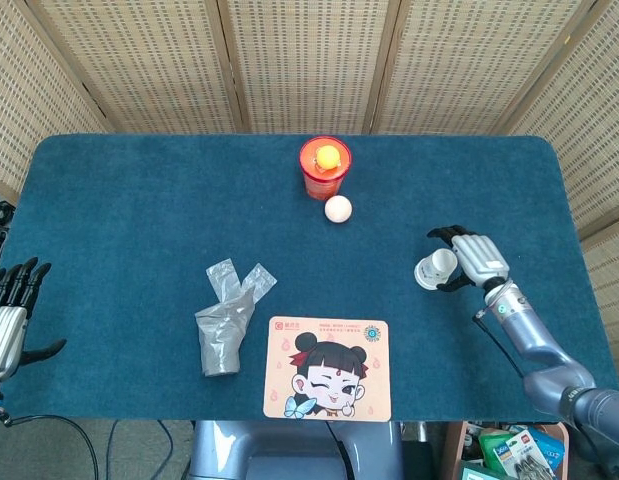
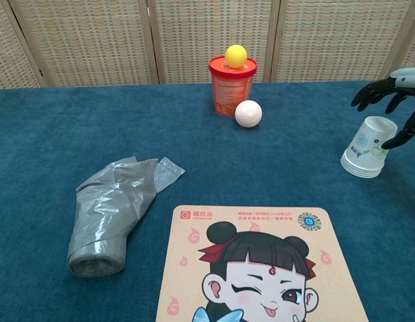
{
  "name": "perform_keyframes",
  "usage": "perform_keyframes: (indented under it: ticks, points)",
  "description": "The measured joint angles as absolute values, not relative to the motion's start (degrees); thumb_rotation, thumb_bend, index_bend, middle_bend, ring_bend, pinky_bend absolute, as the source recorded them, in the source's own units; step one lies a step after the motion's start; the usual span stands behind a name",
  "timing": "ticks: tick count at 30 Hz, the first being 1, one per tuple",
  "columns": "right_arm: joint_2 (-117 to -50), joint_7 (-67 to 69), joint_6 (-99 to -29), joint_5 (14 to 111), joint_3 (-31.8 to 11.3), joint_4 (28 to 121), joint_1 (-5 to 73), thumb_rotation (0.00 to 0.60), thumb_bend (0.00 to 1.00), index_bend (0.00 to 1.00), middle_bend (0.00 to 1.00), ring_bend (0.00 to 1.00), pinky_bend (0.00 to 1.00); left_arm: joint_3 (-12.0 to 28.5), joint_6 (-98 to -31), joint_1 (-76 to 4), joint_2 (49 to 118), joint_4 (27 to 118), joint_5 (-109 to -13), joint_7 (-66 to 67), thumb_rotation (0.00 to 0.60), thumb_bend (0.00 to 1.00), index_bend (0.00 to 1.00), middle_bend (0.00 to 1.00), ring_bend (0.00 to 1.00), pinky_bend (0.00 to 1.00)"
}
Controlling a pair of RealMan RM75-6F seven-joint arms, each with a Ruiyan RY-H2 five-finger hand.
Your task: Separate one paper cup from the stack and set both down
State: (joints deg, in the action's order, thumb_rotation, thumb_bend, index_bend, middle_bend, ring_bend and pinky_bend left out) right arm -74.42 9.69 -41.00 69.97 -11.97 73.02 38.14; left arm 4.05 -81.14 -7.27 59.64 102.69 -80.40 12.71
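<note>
A stack of white paper cups (image 1: 435, 268) (image 2: 369, 147) stands upside down on the blue table at the right. My right hand (image 1: 470, 258) (image 2: 393, 100) hovers just right of the stack, its dark fingers spread around the top of the stack without clearly touching it. My left hand (image 1: 9, 312) rests open at the table's left edge, far from the cups, and appears only in the head view.
A red can (image 1: 324, 168) with a yellow ball on top stands at the back centre, a white ball (image 1: 337, 208) in front of it. A crumpled grey plastic bag (image 1: 227, 316) lies left of a cartoon mat (image 1: 328, 366) at the front edge.
</note>
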Motion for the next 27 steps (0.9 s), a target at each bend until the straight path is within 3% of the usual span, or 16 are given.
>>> perform_keyframes:
  ticks: [7, 11, 15, 27]
  points:
    - [-77.3, 10.6, -41.5, 70.7, -11.5, 68.7, 38.5, 0.600, 0.25, 0.39, 0.44, 0.35, 0.66, 4.0, -81.1, -7.3, 59.6, 102.7, -80.1, 12.7, 0.600, 0.10, 0.00, 0.00, 0.00, 0.00]
    - [-79.1, 11.6, -42.2, 71.3, -11.3, 66.0, 38.6, 0.600, 0.32, 0.52, 0.55, 0.46, 0.76, 4.0, -81.0, -7.4, 59.7, 102.7, -80.0, 12.7, 0.600, 0.10, 0.00, 0.00, 0.00, 0.00]
    - [-80.8, 12.4, -43.9, 72.3, -11.2, 63.2, 38.5, 0.600, 0.38, 0.59, 0.62, 0.52, 0.80, 4.0, -80.9, -7.5, 59.7, 102.6, -79.8, 12.8, 0.600, 0.10, 0.00, 0.00, 0.00, 0.00]
    - [-80.1, 17.9, -47.9, 74.5, -11.8, 64.8, 37.6, 0.600, 0.39, 0.59, 0.62, 0.53, 0.80, 4.0, -80.7, -7.8, 59.6, 102.6, -79.7, 12.4, 0.600, 0.10, 0.00, 0.00, 0.00, 0.00]
